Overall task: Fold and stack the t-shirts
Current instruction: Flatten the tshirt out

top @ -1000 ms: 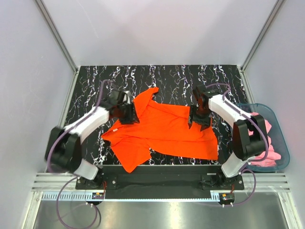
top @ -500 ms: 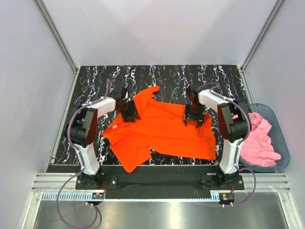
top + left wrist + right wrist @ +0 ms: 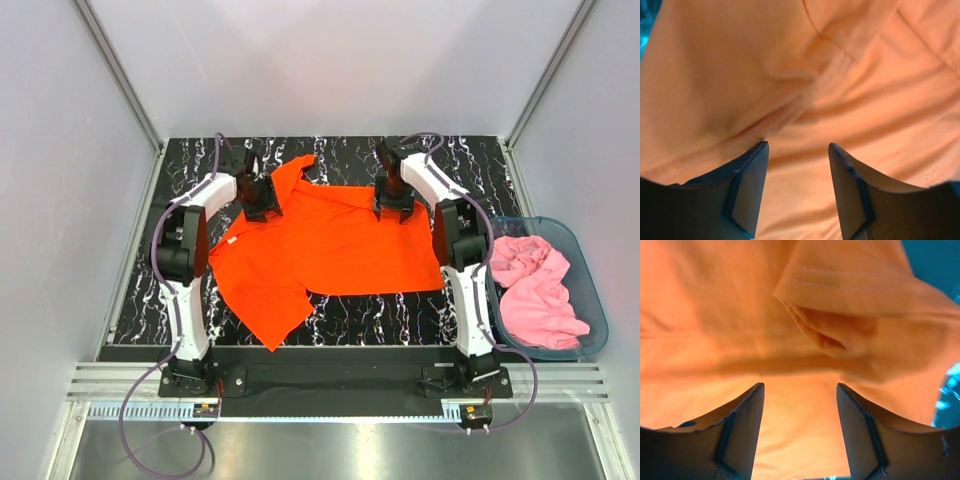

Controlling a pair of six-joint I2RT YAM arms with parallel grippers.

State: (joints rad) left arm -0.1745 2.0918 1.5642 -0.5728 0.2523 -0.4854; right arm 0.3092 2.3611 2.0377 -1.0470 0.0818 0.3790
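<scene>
Tabletop [image 3: 345, 150] of black marble (grey walls [image 3: 330, 60])

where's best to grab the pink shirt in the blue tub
Probably pinch a raised fold atop the crumpled light pink cloth t-shirt, coming straight down: it lies bunched inside the translucent blue plastic tub, whose walls block sideways approaches.

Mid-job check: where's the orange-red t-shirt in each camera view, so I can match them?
Top external: orange-red t-shirt spread mid-frame on the table.
Left wrist: fills the picture beyond the left claw.
Right wrist: fills most of it beyond the right claw.
Shared landmark: the claws, at the shirt's far edge from above.
</scene>
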